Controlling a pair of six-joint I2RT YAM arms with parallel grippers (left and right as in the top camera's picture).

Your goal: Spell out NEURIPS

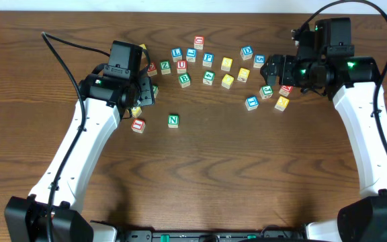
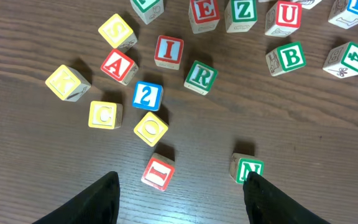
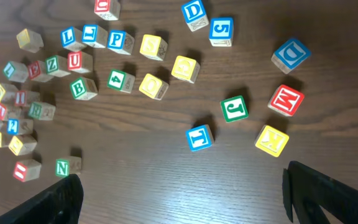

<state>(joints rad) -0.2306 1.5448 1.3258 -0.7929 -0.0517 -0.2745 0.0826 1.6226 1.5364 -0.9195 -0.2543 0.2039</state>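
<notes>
The green N cube stands alone in front of the pile, with a red I cube to its left. My left gripper hovers open over the pile's left end. In its wrist view a red I cube shows between the fingers, and the N cube touches the right fingertip's edge. Ahead lie another red I, green R, red E and red U. My right gripper is open and empty over the right end. Blue P sits left of centre in its view.
Other cubes are scattered about: green Z, green B, green 4, blue 2, red A, several yellow ones. Near the right gripper lie green J, blue T, red M and blue D.
</notes>
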